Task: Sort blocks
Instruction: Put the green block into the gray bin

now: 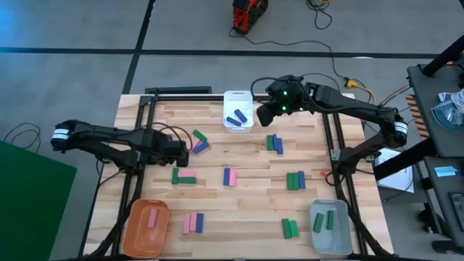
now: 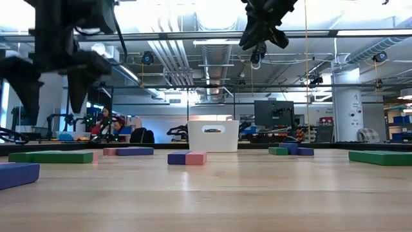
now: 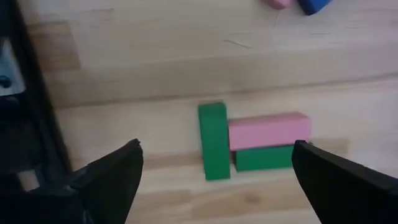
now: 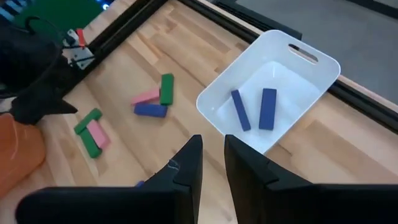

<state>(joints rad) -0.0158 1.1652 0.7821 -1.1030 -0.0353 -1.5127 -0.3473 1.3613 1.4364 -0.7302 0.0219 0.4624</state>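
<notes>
- My left gripper (image 3: 214, 168) hangs with jaws wide apart over a cluster of green and pink blocks (image 3: 249, 146) near the table's (image 1: 217, 190) left edge.
- My right gripper (image 4: 211, 163) is empty, jaws nearly together, beside the white bin (image 1: 238, 111) at the far edge.
- That bin holds two blue blocks (image 4: 252, 109).
- Bare wood lies around the centre pair (image 1: 229, 176).
- The orange bin (image 1: 147, 226) and grey bin (image 1: 330, 225) take the near corners.

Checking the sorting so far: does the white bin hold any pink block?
No, the white bin holds only two dark blue blocks lying side by side.
</notes>
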